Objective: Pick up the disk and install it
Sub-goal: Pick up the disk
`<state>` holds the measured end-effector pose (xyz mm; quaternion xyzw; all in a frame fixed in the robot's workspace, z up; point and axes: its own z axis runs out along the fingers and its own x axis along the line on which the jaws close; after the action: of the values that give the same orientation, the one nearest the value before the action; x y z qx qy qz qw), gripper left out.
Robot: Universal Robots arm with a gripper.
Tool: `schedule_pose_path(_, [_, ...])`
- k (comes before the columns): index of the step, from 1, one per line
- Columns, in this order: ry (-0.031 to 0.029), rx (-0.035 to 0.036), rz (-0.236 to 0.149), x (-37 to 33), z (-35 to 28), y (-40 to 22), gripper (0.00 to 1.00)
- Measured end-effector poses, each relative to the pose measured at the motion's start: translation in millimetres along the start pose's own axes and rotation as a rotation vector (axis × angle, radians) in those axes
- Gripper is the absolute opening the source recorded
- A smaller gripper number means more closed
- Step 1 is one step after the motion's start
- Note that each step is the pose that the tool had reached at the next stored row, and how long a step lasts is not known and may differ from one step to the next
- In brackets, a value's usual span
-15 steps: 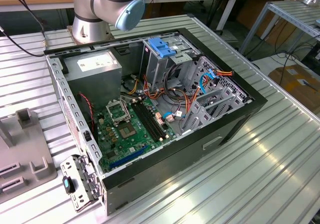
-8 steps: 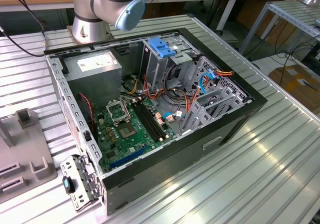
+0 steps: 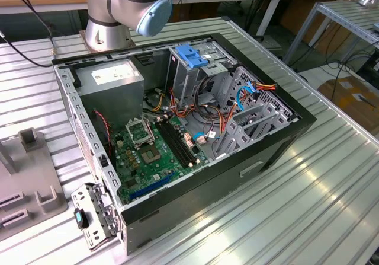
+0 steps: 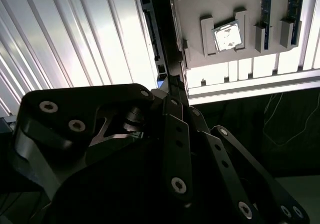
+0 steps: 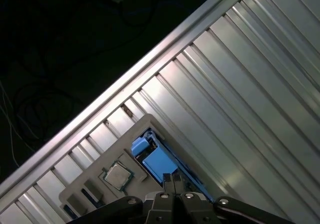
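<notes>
Claw (image 5: pixel 172 178) narrow, fingers together, just above blue-railed metal disk (image 5: pixel 156 160) on edge in slotted grey tray (image 5: pixel 125 151); likely needs widening and centring before gripping.

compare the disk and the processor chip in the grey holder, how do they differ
The disk looks to stand on edge in a slot of the grey holder; the chip lies flat in a recess. The disk carries blue plastic; the chip is bare silver. The claw hangs right over the disk, with the chip off to one side. Both sit in that holder.
</notes>
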<state>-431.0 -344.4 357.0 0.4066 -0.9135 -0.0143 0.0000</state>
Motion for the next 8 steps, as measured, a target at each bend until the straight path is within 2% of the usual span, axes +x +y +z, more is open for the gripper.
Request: schedule_pose_path(8, [0.0009,-0.0004,-0.035,0.0,0.0,0.0,0.11])
